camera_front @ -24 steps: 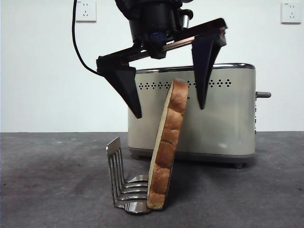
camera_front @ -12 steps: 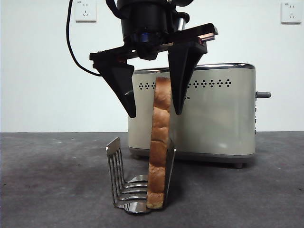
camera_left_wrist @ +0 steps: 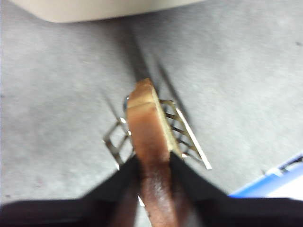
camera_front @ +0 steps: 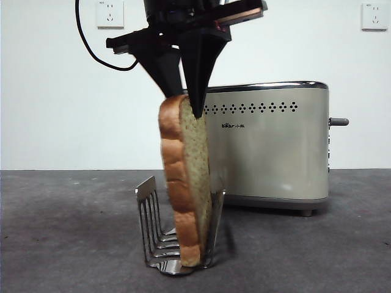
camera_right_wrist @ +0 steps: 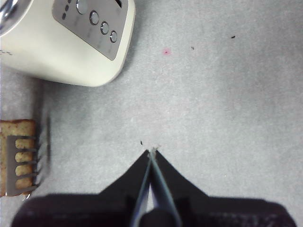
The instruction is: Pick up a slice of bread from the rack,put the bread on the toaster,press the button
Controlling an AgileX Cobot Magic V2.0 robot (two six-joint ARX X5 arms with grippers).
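Grey counter (camera_front: 73,232), white wall w/ two sockets behind. Front view: left hand (camera_front: 183,104) comes from above, jaws closed on domed top of slice of bread (camera_front: 183,183); slice upright, bottom still within rack (camera_front: 149,226), in front of toaster (camera_front: 269,152). Button (camera_front: 339,121) sticks out of toaster's narrow side, untouched.

Left wrist view: both jaws press slice crust, rack wires below it, toaster base beyond.

Right wrist view: right hand (camera_right_wrist: 152,152) jaws closed, empty, over bare counter, well apart from toaster; slice & rack at frame edge.
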